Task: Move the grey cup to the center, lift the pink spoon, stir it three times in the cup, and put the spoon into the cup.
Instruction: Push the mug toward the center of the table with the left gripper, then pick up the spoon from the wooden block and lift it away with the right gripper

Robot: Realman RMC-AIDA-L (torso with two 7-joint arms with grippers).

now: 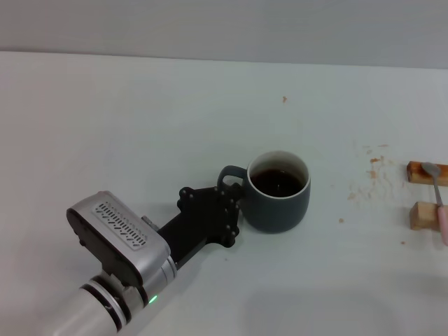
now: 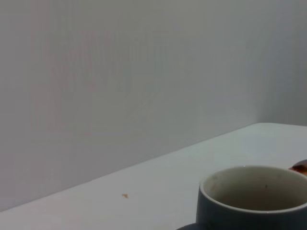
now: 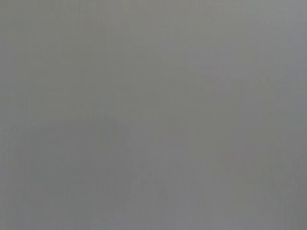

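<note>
The grey cup (image 1: 278, 204) stands near the middle of the white table, with dark liquid inside and its loop handle turned toward my left arm. My left gripper (image 1: 229, 208) is right up against the cup's handle side, just below the loop. The left wrist view shows the cup's rim and pale inner wall (image 2: 254, 199) very close. At the far right, the pink spoon (image 1: 440, 203) lies across two wooden blocks, its metal bowl on the farther one. My right gripper is out of view, and the right wrist view shows only plain grey.
Two tan wooden blocks (image 1: 420, 172) (image 1: 422, 215) sit near the table's right edge. Brownish crumbs or stains (image 1: 369, 176) dot the table between cup and blocks. A small speck (image 1: 284, 99) lies farther back. A pale wall rises behind the table.
</note>
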